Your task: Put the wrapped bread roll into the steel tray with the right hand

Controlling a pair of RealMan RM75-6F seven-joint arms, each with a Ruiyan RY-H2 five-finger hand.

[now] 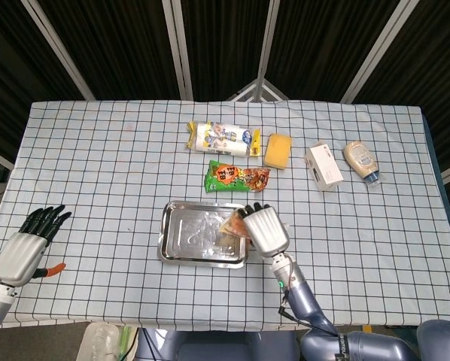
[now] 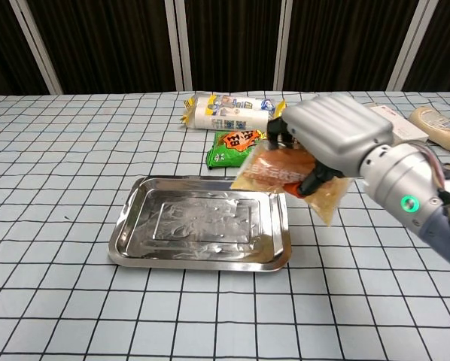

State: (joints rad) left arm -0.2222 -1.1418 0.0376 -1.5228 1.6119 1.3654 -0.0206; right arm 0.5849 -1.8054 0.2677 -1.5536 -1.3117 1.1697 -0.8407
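My right hand (image 1: 264, 228) (image 2: 332, 134) grips the wrapped bread roll (image 2: 279, 173) (image 1: 232, 224) and holds it in the air over the right end of the steel tray (image 1: 190, 239) (image 2: 165, 244). The roll's clear wrapper hangs down below the fingers. The tray lies flat at the table's middle with nothing in it. My left hand (image 1: 25, 246) rests at the near left edge of the table with its fingers apart, holding nothing; the chest view does not show it.
Behind the tray lie a green snack bag (image 1: 237, 177) (image 2: 240, 144), a white wrapped roll pack (image 1: 223, 138) (image 2: 229, 111) and a yellow sponge (image 1: 277, 150). Further right are a white box (image 1: 323, 166) and a sauce bottle (image 1: 362, 161) (image 2: 436, 125).
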